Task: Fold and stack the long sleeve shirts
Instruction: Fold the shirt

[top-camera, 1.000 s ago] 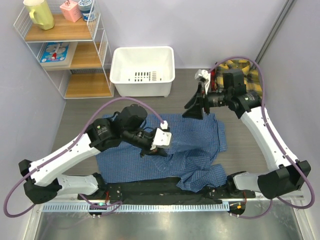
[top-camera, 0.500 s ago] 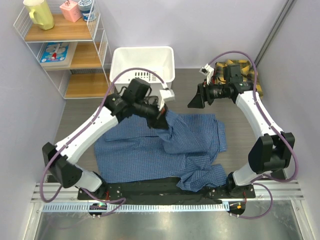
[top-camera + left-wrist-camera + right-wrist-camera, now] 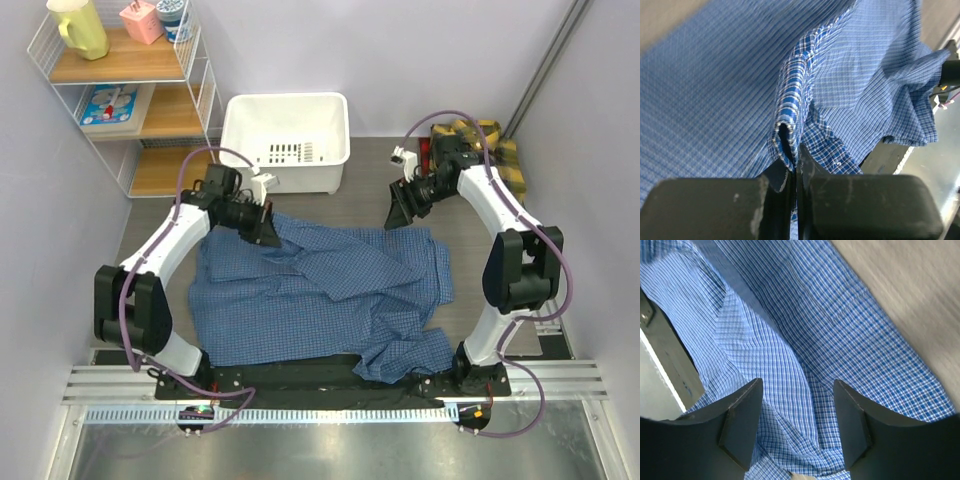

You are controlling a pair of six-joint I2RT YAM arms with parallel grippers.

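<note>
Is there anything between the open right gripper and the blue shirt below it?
Nothing visible. The right gripper hangs open above the blue shirt, and its wrist view shows only bare cloth beneath it.

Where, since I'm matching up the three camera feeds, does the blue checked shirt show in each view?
Top external: blue checked shirt spread mid-frame, left gripper pinching its far-left fold.
Left wrist: fills the frame; a fold sits in the shut jaws at bottom centre.
Right wrist: fills most of the frame behind the open right gripper.
Shared landmark: grey table, top left in left wrist, top right in right wrist.
</note>
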